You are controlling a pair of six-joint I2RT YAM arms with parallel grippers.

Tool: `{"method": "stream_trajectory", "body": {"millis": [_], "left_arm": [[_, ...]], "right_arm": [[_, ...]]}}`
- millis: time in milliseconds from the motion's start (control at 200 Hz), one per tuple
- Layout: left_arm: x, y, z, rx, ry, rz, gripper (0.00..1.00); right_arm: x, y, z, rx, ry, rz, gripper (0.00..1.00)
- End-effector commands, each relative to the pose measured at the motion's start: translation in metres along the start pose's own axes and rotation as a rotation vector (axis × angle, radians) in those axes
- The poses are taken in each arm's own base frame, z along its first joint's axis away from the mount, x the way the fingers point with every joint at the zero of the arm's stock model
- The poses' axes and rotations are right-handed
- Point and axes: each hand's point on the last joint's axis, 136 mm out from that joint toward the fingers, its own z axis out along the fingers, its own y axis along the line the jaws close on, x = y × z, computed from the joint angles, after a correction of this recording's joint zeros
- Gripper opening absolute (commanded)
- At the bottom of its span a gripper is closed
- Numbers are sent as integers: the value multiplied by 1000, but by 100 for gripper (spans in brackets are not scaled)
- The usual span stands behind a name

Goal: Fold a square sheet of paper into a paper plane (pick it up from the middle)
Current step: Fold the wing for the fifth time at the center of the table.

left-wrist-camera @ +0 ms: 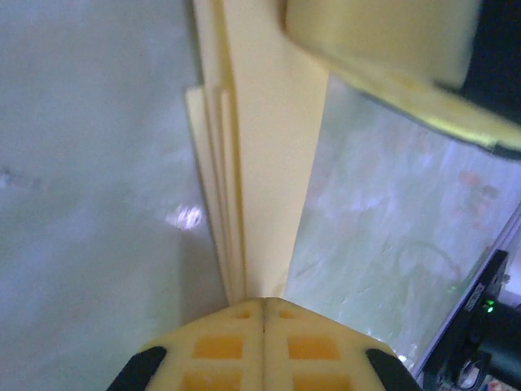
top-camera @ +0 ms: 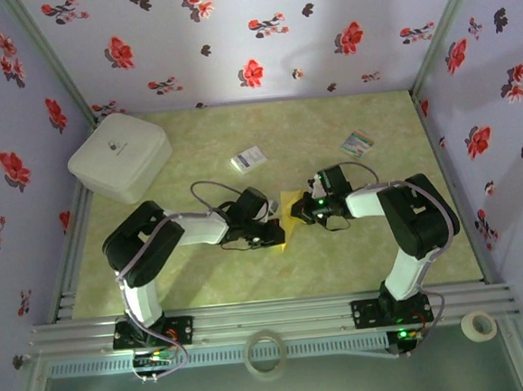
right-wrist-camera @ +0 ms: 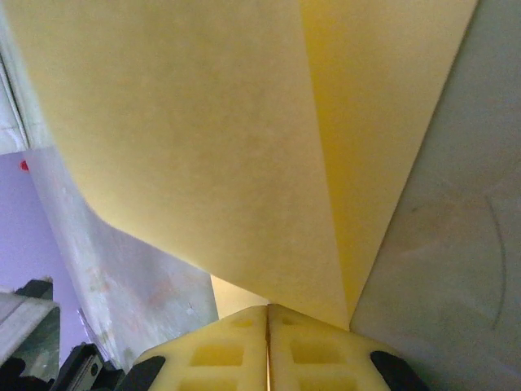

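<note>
The yellow paper (top-camera: 286, 212) is out in the middle of the surface (top-camera: 204, 272), between the two arms. The left claw (left-wrist-camera: 264, 308) is shut on nothing, its tips pressing along a stack of narrow folded layers, and the right claw (right-wrist-camera: 269, 309) is clamped together on a broader creased flap at the opposite end. I'd judge the folding well under way, with several lengthwise creases made, though the wings and final dart shape look left to do.

Overhead; wrist close-ups sharing the paper (top-camera: 287, 212)
</note>
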Motion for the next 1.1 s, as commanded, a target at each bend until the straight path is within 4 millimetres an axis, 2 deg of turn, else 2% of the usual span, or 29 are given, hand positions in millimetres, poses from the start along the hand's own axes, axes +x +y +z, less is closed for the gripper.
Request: {"method": "stream_trajectory", "body": {"millis": [0, 100, 265, 360, 480, 620, 795, 940, 1095], "left_arm": [[32, 26, -11, -108, 69, -2, 0], [27, 14, -23, -84, 28, 21, 0], [-6, -21, -40, 10, -89, 53, 0], [-28, -37, -38, 79, -122, 51, 0], [-49, -45, -26, 124, -125, 34, 0], [-63, -42, -10, 129, -117, 17, 2], [-70, -22, 7, 91, -91, -25, 1], [-63, -2, 15, 24, -69, -57, 0], [-46, 25, 19, -66, -28, -81, 0]], "right_arm": [[3, -20, -1, 79, -13, 41, 10], [3, -19, -1, 72, -16, 53, 10], [5, -13, -1, 52, -22, 67, 10], [5, -12, -1, 48, -25, 70, 10], [5, -12, 0, 46, -25, 80, 10], [5, -12, 0, 37, -26, 88, 10], [5, -10, 1, 23, -25, 91, 10], [4, -7, 0, 15, -27, 88, 10], [1, -2, -1, 4, -33, 79, 10]]}}
